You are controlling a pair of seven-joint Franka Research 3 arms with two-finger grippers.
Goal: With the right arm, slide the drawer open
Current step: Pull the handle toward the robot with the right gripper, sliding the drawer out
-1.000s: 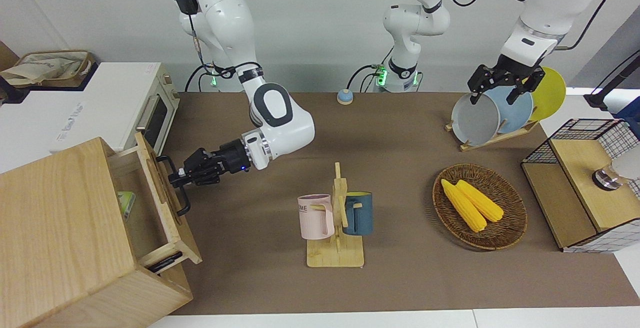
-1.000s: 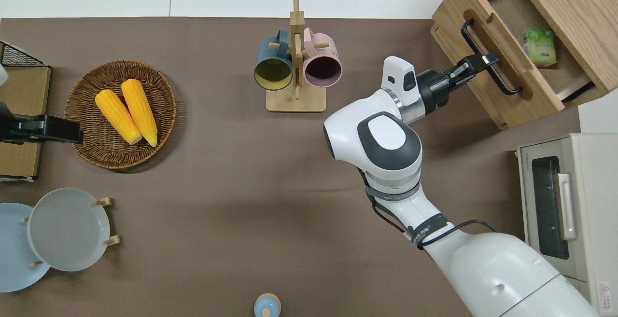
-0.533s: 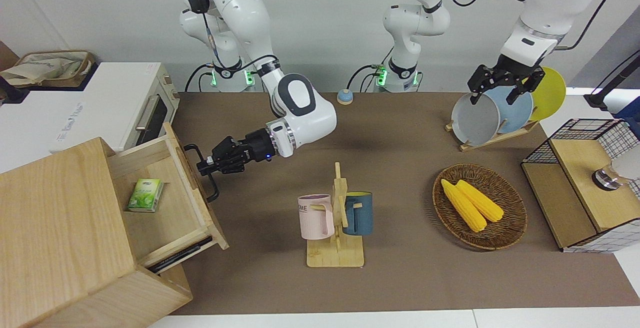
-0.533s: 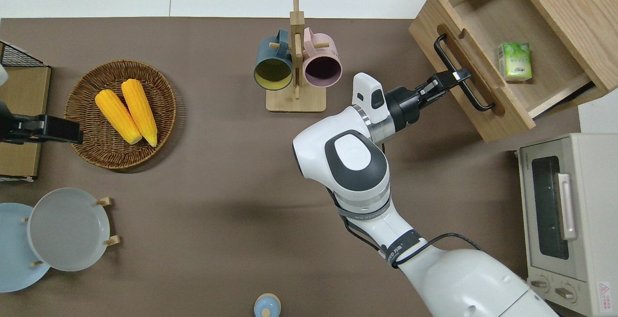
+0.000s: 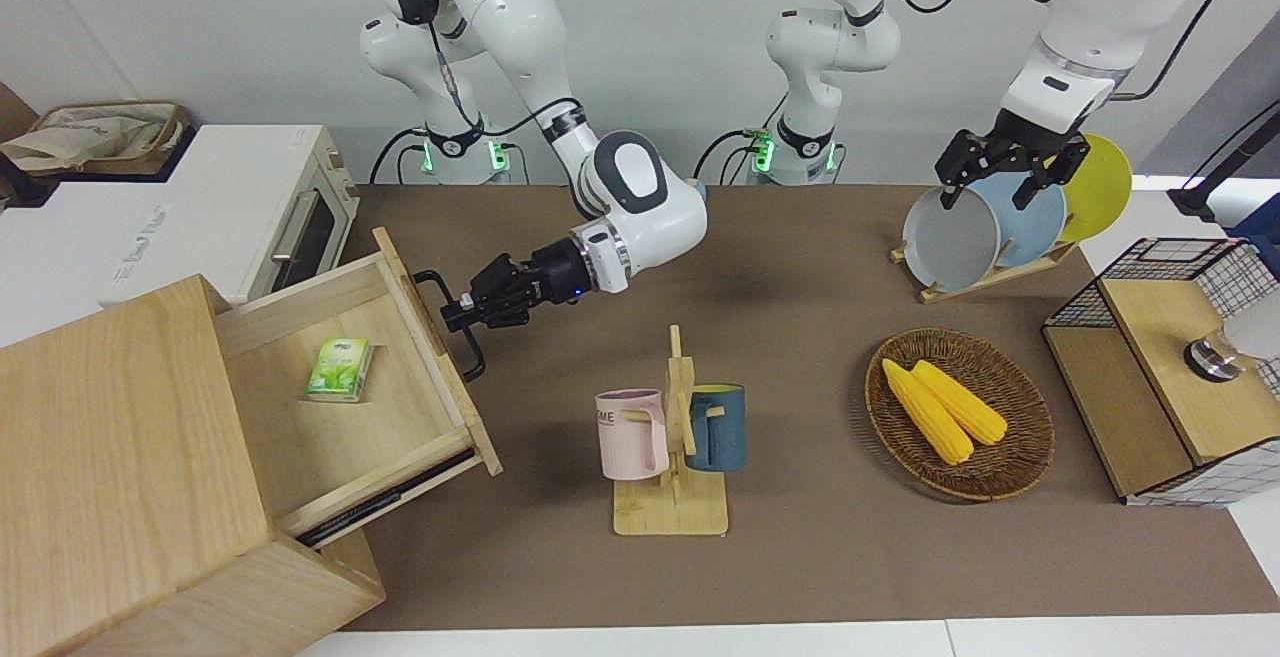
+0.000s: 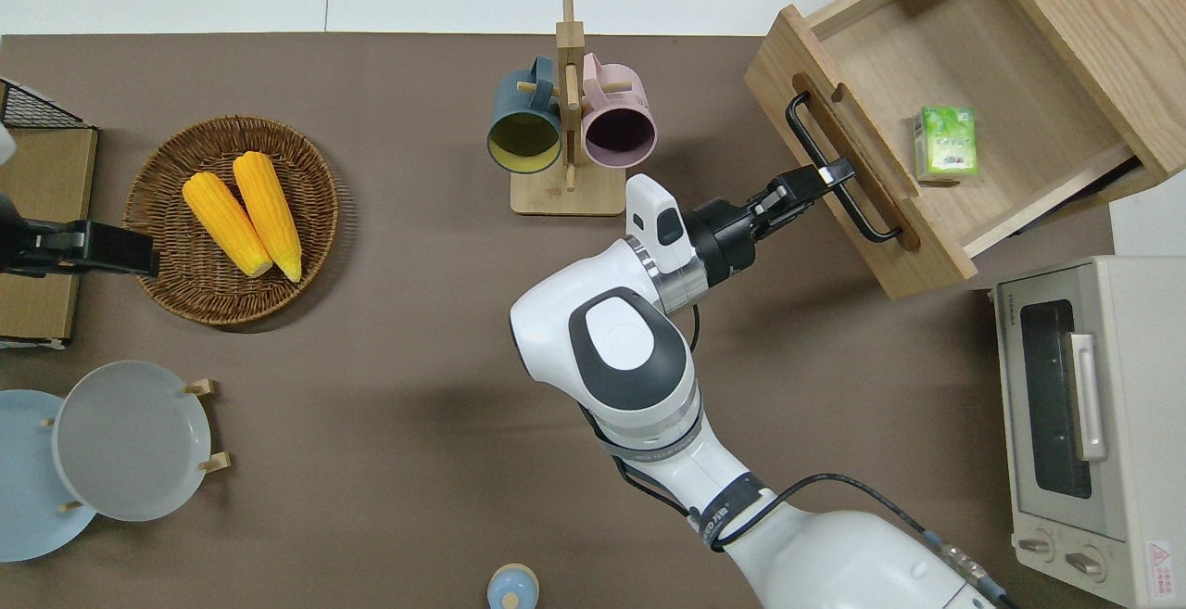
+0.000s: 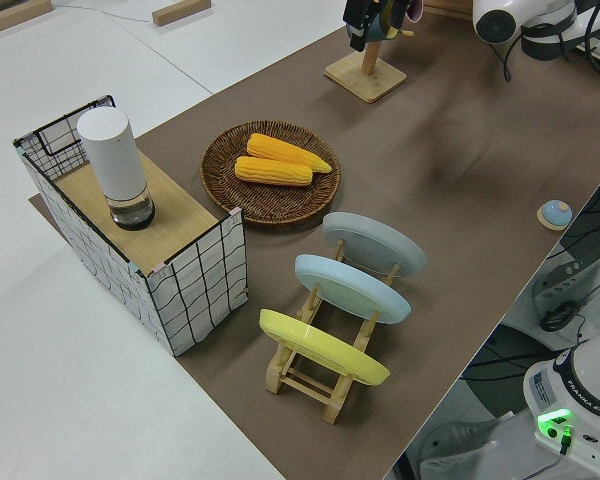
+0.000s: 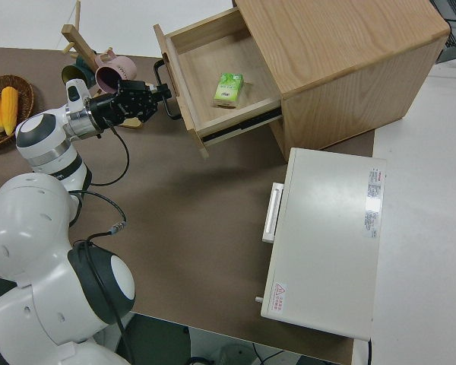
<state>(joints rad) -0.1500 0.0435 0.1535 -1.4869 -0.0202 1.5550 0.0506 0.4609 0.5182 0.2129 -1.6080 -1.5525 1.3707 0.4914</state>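
Right arm's black two-finger gripper [image 6: 827,173] is gripping the black metal bar handle [image 6: 839,184], fingers clamped on it. Wide light-wood drawer [image 6: 936,141] is sitting far out of the pale wooden cabinet [image 5: 110,477], small green box [image 6: 943,142] inside. Pull straight along the slides, don't twist. Left arm is parked.

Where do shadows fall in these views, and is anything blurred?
Overhead view: a soft shadow lies on the brown mat beside the right arm. Front view: the open drawer shades the mat beneath it. Nothing looks blurred.
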